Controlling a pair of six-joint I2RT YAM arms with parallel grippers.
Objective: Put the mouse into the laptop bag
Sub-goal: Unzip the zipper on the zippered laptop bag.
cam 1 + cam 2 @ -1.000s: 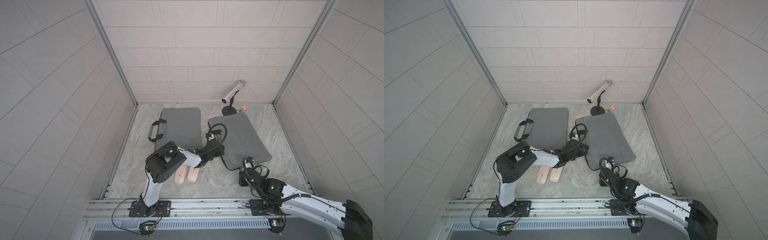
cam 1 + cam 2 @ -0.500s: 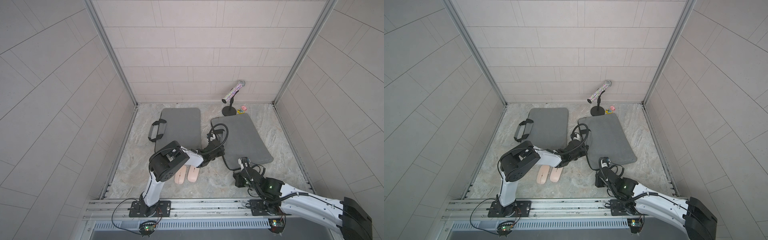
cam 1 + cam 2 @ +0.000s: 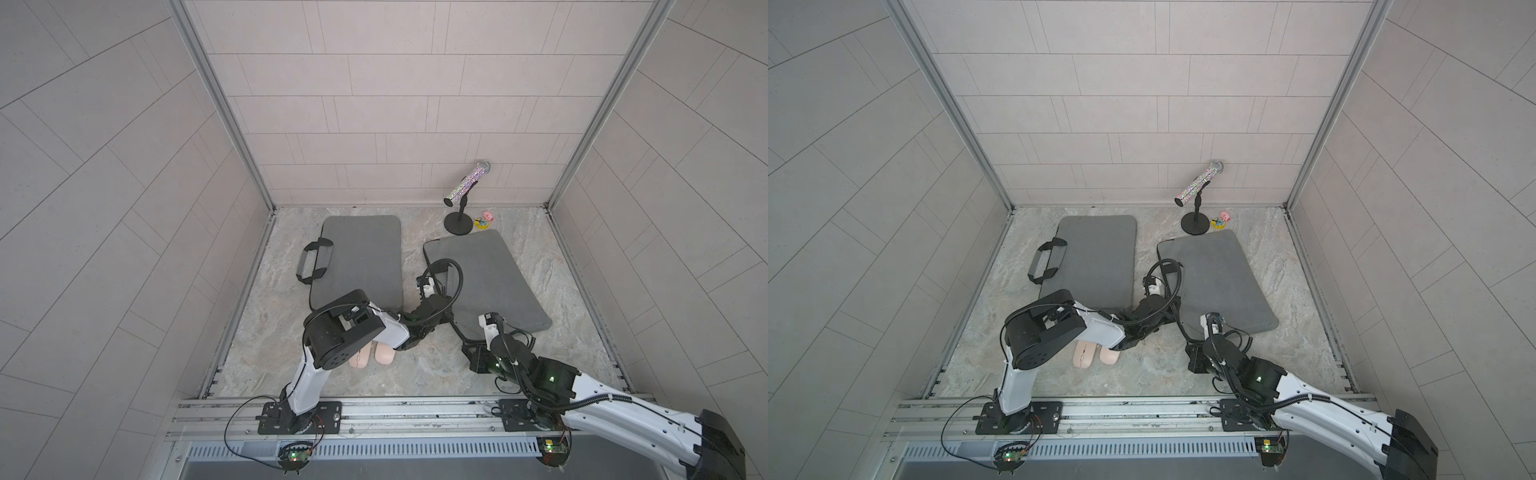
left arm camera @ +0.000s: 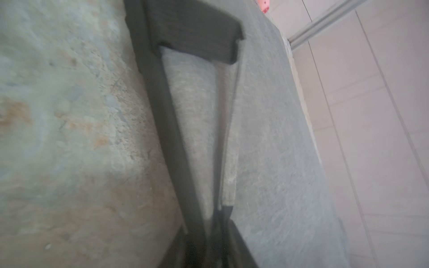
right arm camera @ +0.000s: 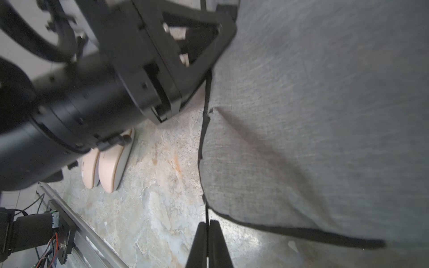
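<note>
the right hand (image 5: pixel 207 228), pinched shut on a thin black strip (image 5: pixel 206 214) at the near corner of the grey laptop bag (image 3: pixel 490 274), has dragged that corner a little toward the rail (image 3: pixel 415 411) over the last second. the left hand (image 3: pixel 429 282) works at the bag's side by its handle (image 4: pixel 197 30), its opening too blurred to tell. the left wrist view shows the handle against the bag's grey outer face and no open mouth, so the bag does not look nearly ready, and the mouse (image 3: pixel 384 354) lies untouched on the desk (image 3: pixel 415 374) beside a second one (image 3: pixel 359 358).
</note>
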